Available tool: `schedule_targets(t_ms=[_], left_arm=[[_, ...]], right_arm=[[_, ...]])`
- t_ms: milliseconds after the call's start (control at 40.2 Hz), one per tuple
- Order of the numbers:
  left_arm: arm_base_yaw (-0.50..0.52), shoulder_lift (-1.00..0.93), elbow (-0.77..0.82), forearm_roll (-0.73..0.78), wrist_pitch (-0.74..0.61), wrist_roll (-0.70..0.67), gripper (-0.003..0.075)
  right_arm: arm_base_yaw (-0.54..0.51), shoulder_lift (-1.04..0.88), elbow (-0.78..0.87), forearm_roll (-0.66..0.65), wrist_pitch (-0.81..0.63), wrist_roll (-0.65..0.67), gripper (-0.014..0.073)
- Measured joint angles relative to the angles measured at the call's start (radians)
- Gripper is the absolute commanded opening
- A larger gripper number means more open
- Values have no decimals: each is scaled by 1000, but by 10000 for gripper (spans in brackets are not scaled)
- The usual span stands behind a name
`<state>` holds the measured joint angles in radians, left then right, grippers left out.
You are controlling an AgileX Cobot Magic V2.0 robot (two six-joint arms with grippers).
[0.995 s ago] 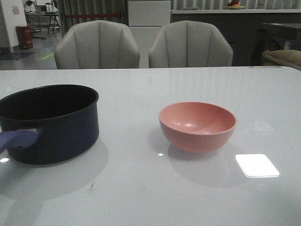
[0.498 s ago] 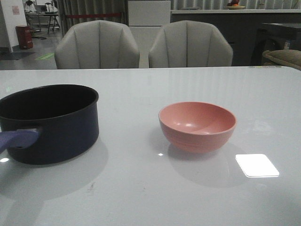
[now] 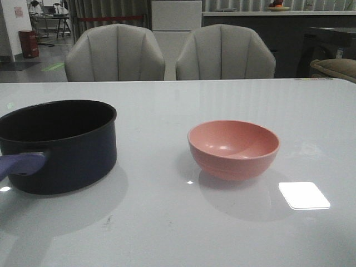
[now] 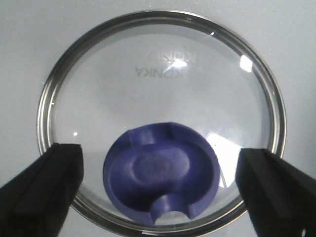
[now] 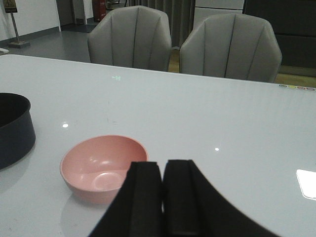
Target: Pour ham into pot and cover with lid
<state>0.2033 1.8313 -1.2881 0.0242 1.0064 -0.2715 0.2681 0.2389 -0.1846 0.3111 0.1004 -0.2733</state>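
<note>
The dark navy pot point(image 3: 58, 146) stands at the table's left, its bluish-purple handle point(image 3: 19, 164) pointing toward me; its edge also shows in the right wrist view point(image 5: 12, 129). The pink bowl point(image 3: 233, 148) sits right of centre and looks empty; it also shows in the right wrist view point(image 5: 102, 168). No ham is visible; the pot's inside is too dark to tell. The glass lid point(image 4: 160, 74) with its blue notched knob point(image 4: 162, 173) lies flat below my left gripper point(image 4: 160, 185), which is open with a finger on each side of the knob. My right gripper point(image 5: 163, 197) is slightly open, well above the table.
Two grey chairs point(image 3: 115, 53) point(image 3: 225, 53) stand behind the table's far edge. A bright light patch point(image 3: 303, 195) lies on the white tabletop in front of the bowl, to the right. Neither arm shows in the front view.
</note>
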Motion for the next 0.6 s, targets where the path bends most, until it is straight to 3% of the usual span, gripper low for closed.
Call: schedule_targets(t_ms=[423, 597], left_arm=[[0, 64, -2, 0, 0, 0, 627], [0, 68, -2, 0, -18, 0, 452]], right_arm=[[0, 0, 0, 1, 0, 0, 150], [0, 0, 0, 1, 0, 0, 150]])
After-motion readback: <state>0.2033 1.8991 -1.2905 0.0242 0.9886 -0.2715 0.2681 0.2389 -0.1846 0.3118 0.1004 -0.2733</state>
